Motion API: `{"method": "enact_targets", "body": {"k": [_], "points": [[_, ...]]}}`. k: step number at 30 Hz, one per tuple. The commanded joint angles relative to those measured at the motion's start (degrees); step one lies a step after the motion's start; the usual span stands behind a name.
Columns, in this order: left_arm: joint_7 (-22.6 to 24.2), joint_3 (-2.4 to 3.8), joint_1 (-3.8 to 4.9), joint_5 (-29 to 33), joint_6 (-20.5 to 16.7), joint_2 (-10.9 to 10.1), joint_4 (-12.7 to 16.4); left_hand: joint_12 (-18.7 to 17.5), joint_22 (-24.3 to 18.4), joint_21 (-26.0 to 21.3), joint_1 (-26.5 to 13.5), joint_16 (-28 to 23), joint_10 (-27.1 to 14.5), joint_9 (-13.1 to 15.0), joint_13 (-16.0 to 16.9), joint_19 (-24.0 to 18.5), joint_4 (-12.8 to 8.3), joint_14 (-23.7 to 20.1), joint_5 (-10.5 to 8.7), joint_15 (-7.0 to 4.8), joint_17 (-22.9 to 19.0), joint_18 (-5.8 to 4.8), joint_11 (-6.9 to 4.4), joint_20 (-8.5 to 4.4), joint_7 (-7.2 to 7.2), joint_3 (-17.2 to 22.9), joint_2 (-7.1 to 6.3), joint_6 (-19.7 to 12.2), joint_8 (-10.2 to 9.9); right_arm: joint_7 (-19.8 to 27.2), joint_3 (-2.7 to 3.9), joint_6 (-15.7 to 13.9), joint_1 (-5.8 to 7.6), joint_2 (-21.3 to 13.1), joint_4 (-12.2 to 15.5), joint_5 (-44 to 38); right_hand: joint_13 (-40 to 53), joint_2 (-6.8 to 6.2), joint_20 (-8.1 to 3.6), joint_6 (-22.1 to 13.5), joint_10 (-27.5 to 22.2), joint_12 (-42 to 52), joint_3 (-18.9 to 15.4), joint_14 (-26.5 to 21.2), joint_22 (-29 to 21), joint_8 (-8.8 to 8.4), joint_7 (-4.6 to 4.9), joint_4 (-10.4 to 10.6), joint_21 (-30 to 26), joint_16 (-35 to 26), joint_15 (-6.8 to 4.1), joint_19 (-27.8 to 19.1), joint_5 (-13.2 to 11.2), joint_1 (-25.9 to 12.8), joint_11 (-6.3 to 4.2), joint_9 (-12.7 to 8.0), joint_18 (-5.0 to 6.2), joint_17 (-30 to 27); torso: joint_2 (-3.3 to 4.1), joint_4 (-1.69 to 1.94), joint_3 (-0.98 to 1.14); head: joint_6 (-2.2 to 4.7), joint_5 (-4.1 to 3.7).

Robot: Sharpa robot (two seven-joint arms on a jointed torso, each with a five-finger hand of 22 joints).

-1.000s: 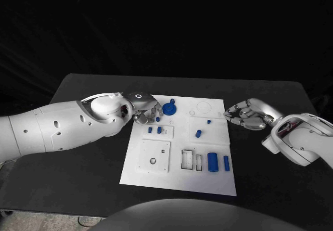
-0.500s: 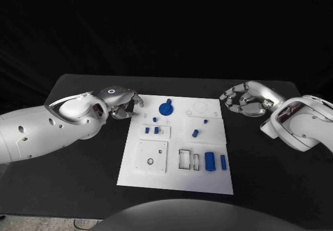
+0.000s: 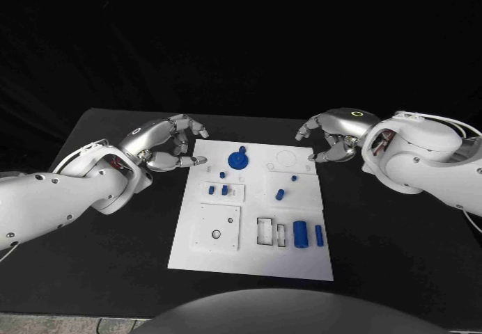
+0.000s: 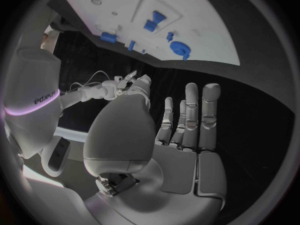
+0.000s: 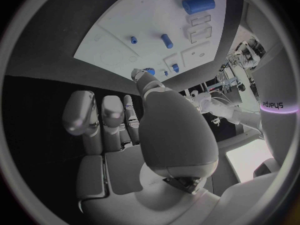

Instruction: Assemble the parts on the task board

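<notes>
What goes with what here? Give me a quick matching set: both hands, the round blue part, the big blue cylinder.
Things:
1. left hand
2. right hand
3. round blue part
4. big blue cylinder

Places or states:
A. lies on the task board near its near right corner
B. open, off the board's far left edge
C. sits on the board's far part, left of centre
D. open, off the board's far right corner

Pairs: 1-B, 2-D, 3-C, 4-A

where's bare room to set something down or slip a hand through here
Bare black table lies right of the task board, and more on its left, nearer than the left hand. A bare strip runs behind the board's far edge between that and the right hand. The board's middle, with the blue parts, is crowded.
</notes>
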Motion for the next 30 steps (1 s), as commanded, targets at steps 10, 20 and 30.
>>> {"method": "enact_targets", "body": {"k": [10,20,30], "points": [[20.5,-3.75,-0.21,57.73,12.46,1.83,2.88,5.89,-9.14,-26.1,0.79,-11.25,-8.81,-4.63,-5.56,-22.26,0.51,-23.35,1.71,4.56,-5.83,-0.72,1.81,3.5,4.62,-7.93,6.27,-6.64,9.62,-1.62,-0.04,3.71,-3.08,0.03,-0.92,-9.73,-6.35,0.66,-0.25,6.35,5.2,-0.1,-0.08,-0.13,8.07,-0.7,0.91,1.82,0.89,0.27,-0.34,0.05,8.51,2.74,-0.04,-0.34,-0.5,-1.37,-1.12,2.63,-1.83,0.0,-2.08],[22.64,-4.2,-0.39,62.89,15.4,2.11,3.75,8.61,-10.65,-28.55,3.29,-10.59,-9.59,-7.09,-8.2,-21.5,0.59,-23.92,4.44,3.86,-6.92,0.24,1.14,3.93,4.75,-9.13,7.88,-7.84,13.17,-0.41,-0.05,3.57,-5.51,0.16,-2.42,-8.44,-6.75,0.89,-0.23,6.96,6.5,0.67,0.52,0.01,8.03,-0.68,1.89,1.99,0.85,0.54,-0.27,0.0,8.54,2.13,0.09,0.16,-0.48,-1.42,-1.27,2.71,-2.08,0.0,-3.0],[23.06,-4.24,-0.8,63.36,17.09,2.36,3.8,-0.66,-23.89,-38.6,3.03,-36.4,-15.33,-20.16,-29.48,-32.57,0.76,-34.49,0.64,3.5,-26.41,1.43,-0.84,4.61,6.0,-13.01,9.18,-10.67,10.82,0.91,-0.05,1.84,-8.4,2.06,-5.24,-6.92,-7.87,1.0,-0.09,6.96,6.93,0.61,1.29,-0.59,7.38,-1.39,2.88,1.97,-1.67,-0.23,-0.14,-1.0,6.09,1.64,0.14,0.28,-0.04,-2.8,-1.52,2.83,-2.38,0.0,-3.38]]}}
